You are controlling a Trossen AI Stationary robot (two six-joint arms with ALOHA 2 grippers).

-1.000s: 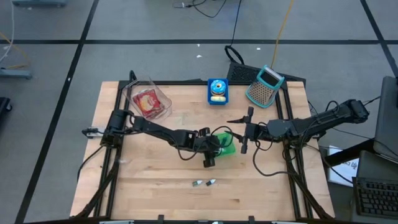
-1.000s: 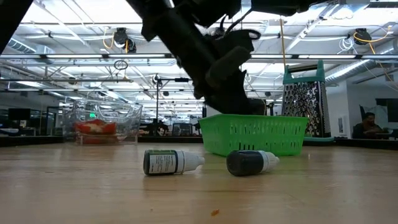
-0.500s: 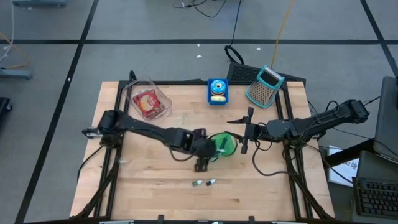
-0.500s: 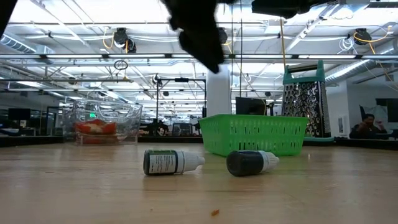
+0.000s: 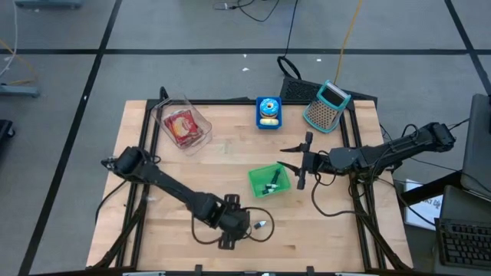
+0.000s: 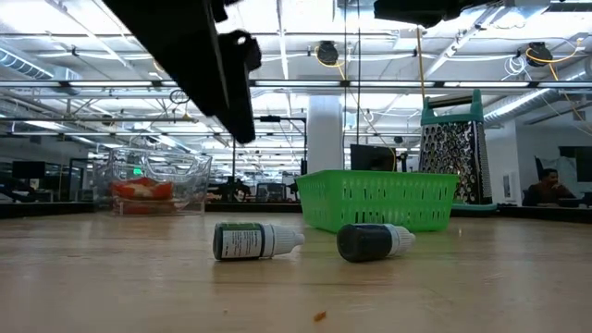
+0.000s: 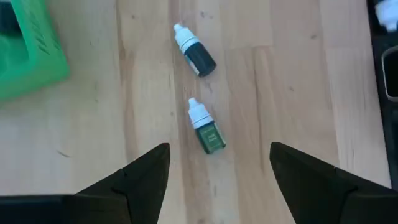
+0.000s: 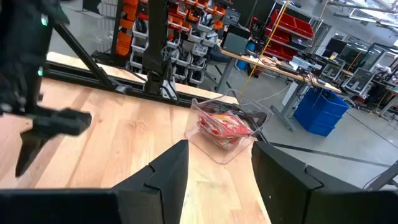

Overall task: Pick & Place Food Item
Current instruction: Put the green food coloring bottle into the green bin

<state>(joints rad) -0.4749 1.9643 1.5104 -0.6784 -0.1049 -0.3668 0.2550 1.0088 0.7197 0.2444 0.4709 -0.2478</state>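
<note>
Left gripper (image 7: 214,171) – jaws open, empty – hovers over two bottles (image 7: 206,129) near the bench's front edge. Right gripper (image 8: 214,171) waits open by the basket (image 5: 270,181). Risk – an off-centre closure could roll the green bottle away.

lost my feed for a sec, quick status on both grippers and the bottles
Left gripper open, empty, above the two dropper bottles lying on the table. Right gripper open, idle beside the green basket. Nothing blocking the bottles.

Overhead: the left gripper (image 5: 234,228) hangs over two small bottles (image 5: 259,225) near the table's front edge; green basket (image 5: 269,181) mid-table; right gripper (image 5: 295,161) beside it.
</note>
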